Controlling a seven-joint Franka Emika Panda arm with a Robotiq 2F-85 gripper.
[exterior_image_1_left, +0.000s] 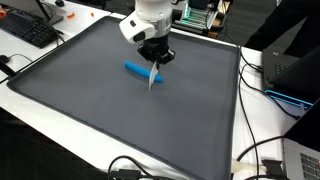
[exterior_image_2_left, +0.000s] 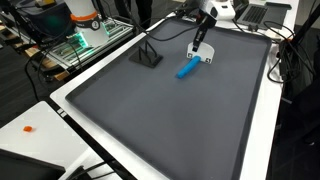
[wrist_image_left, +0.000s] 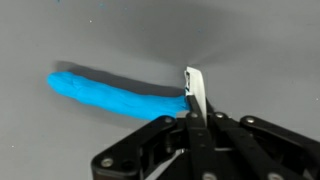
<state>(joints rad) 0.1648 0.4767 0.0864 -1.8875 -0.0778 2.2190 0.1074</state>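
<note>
In the wrist view, the lower end of a thin white strip (wrist_image_left: 194, 90) is hidden between the fingers of the gripper (wrist_image_left: 193, 118), and what the strip is cannot be made out. In the first exterior view it is seen only as a small pale sliver (exterior_image_1_left: 152, 79) (exterior_image_2_left: 204, 57). The gripper is seen clamped together on this strip, which is held upright. Its edge appears to cross a blue roll (wrist_image_left: 110, 93) near one end, though contact cannot be confirmed. The roll is laid flat on the grey mat (exterior_image_1_left: 100, 115) covering the worktop (exterior_image_1_left: 50, 122).
</note>
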